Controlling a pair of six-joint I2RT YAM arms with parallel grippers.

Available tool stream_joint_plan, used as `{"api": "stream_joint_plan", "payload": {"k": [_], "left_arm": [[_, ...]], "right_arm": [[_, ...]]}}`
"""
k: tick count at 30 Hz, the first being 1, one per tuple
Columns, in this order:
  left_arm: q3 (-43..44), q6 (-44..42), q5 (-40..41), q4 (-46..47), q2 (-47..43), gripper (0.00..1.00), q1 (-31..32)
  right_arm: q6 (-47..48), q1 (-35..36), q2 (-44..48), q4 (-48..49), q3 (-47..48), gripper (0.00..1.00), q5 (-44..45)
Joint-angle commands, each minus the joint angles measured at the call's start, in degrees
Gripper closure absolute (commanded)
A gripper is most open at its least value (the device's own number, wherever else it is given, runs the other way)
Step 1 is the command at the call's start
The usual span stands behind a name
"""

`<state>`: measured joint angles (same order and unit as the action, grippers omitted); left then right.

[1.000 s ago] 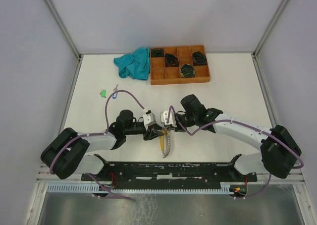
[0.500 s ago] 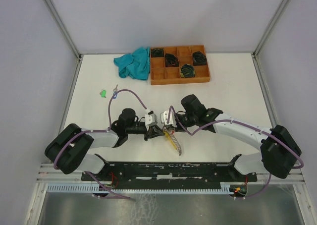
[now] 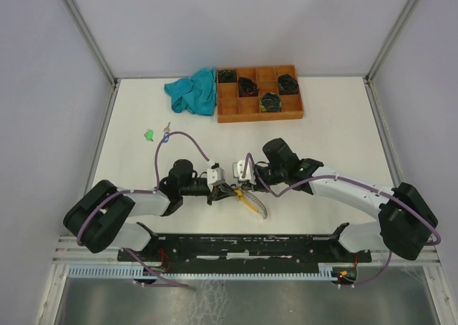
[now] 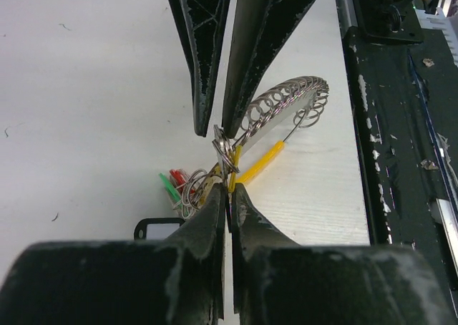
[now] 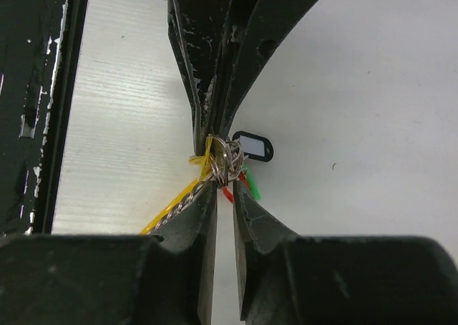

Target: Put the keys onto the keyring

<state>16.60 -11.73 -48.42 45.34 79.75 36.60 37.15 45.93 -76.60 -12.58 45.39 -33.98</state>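
The keyring (image 4: 261, 159) sits low over the tabletop (image 3: 322, 124) near its front edge, between both arms. Red- and green-tagged keys (image 4: 175, 187) seem to be bunched on it. The left fingers (image 4: 211, 221) pinch its wire tight. The right fingers (image 4: 204, 67) stand a crack apart with the wire between them. The task looks unfinished: a loose green-tagged key (image 3: 149, 134) and 1 neighbouring key (image 3: 166, 133) lie well apart.

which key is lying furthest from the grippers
The green-tagged key near the table's left edge. A second loose key lies just right of it, nearer; the other keys bunch at the keyring.
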Motion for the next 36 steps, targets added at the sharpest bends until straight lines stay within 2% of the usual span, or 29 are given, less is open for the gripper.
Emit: {"api": "stream_joint_plan", "payload": {"k": [1, 7, 18, 30, 36], "left_arm": [[-1.8, -4.5, 0.0, 7.8, -2.2, 0.97, 0.1], [-2.9, -5.0, 0.6, 10.4, -2.3, 0.97, 0.5], [-5.6, -5.0, 4.3, 14.9, -4.4, 0.97, 0.9], [-6.0, -5.3, 6.3, 15.8, -4.4, 0.97, 2.1], [-6.2, -5.2, 7.6, 16.2, -5.1, 0.97, 2.3]], "right_arm": [[-2.0, 0.3, 1.9, 4.3, -0.6, 0.77, -1.1], [-4.0, 0.0, 2.3, 6.5, -1.8, 0.73, -1.9], [-7.8, -0.7, 1.9, 9.4, -3.5, 0.71, -3.5], [-12.0, -1.1, 1.4, 16.5, -4.8, 0.78, -6.9], [-12.4, -1.3, 1.3, 16.7, -4.8, 0.9, -7.6]]}}
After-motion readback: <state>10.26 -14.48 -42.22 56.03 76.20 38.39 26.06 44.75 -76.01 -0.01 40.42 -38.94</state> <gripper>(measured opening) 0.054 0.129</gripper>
